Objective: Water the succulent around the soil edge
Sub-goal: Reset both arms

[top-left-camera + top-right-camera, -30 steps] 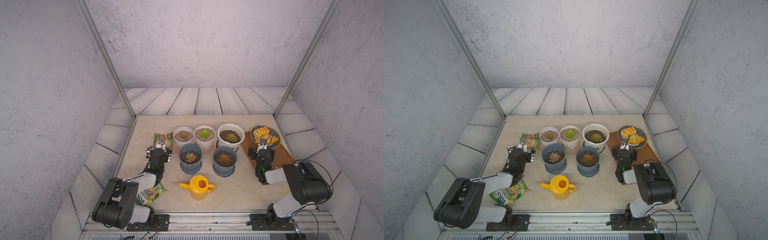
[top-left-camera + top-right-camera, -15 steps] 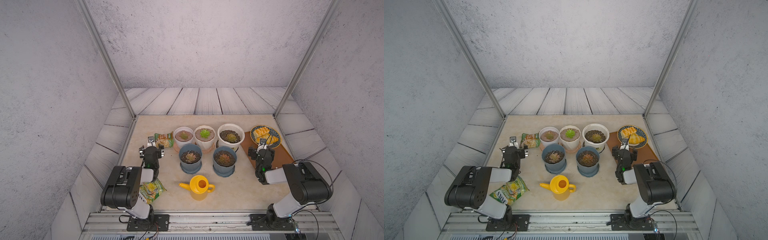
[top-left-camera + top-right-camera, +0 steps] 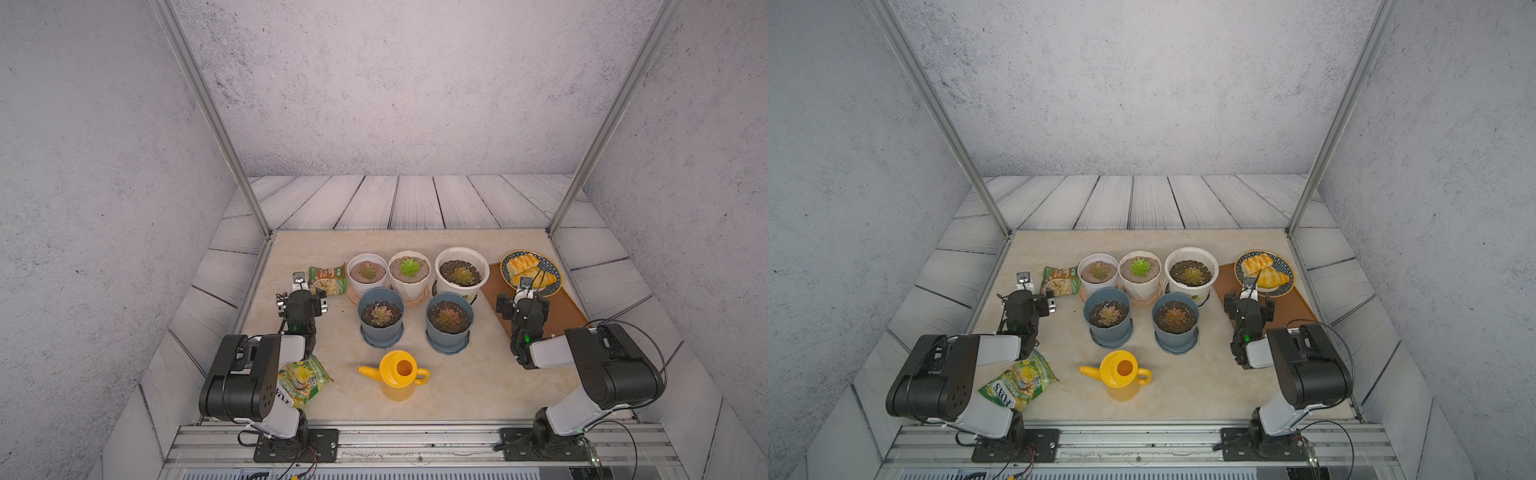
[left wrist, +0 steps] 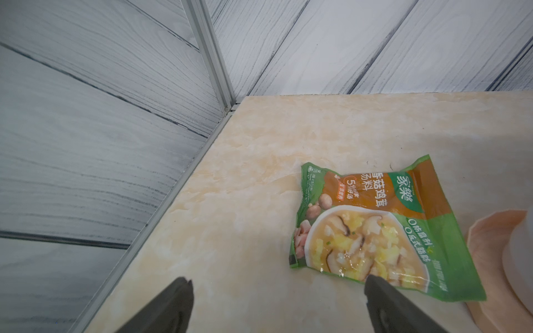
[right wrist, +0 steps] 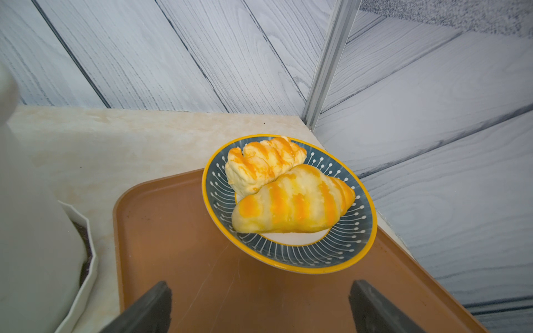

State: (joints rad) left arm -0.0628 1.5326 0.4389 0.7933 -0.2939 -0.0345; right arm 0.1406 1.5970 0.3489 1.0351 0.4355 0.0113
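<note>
Both grippers are empty with jaws spread wide: left gripper (image 4: 277, 288) hangs over bare table beside a soup packet (image 4: 375, 227), right gripper (image 5: 261, 291) over the brown tray (image 5: 187, 245), near the plate (image 5: 288, 251) of bread rolls (image 5: 291, 207). Watering can (image 3: 399, 374) stands upright, untouched, front-centre of the table, just in front of the blue pots (image 3: 380, 322), well apart from both grippers. Spout (image 3: 368, 370) points toward the left arm's side, handle (image 3: 422, 375) toward the right arm's. There are five potted succulents; can't tell from here which is the target, nor whether the can holds water. Step in hand, I'd say: fetch the can. Suggest the right gripper takes the handle, since it faces that side; come in low and close across the loop, not the body. Lift level, no slosh. Put the spout tip over the soil just inside the pot rim, tip slowly, walk it around, keep the stream off the leaves. Pots are crowded, so watch the can base against neighbours.
</note>
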